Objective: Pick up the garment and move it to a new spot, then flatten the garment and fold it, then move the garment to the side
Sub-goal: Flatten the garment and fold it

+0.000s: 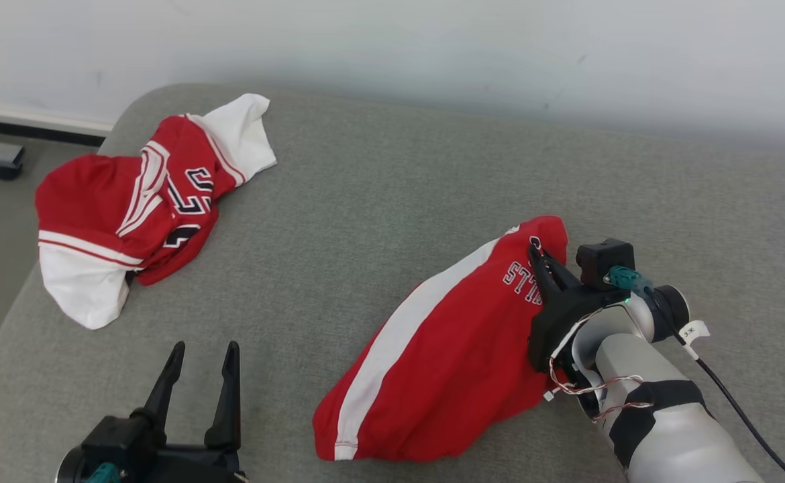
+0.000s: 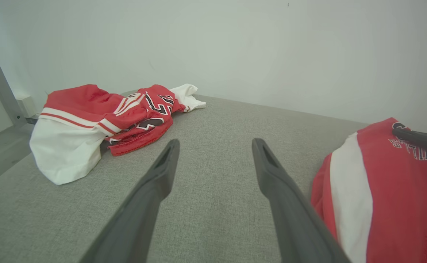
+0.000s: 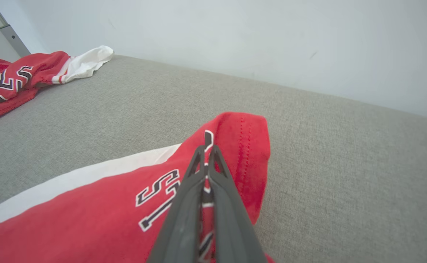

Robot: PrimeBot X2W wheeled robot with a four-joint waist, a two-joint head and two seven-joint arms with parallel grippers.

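The garment (image 1: 446,355) is a red piece with a white side stripe and dark lettering, lying bunched on the grey cushion at the near right. My right gripper (image 1: 535,251) is shut on a fold at its far end, beside the lettering. In the right wrist view the two fingers (image 3: 206,148) are pressed together with red fabric (image 3: 89,219) pinched between them. My left gripper (image 1: 204,349) stands open at the near left, with nothing between its fingers (image 2: 215,142). It is well apart from the garment (image 2: 399,204).
A second red and white jersey (image 1: 137,201) with dark numbers lies crumpled at the far left of the cushion (image 1: 392,188), near its rounded edge. A pale wall runs behind. Floor and a metal frame lie beyond the left edge.
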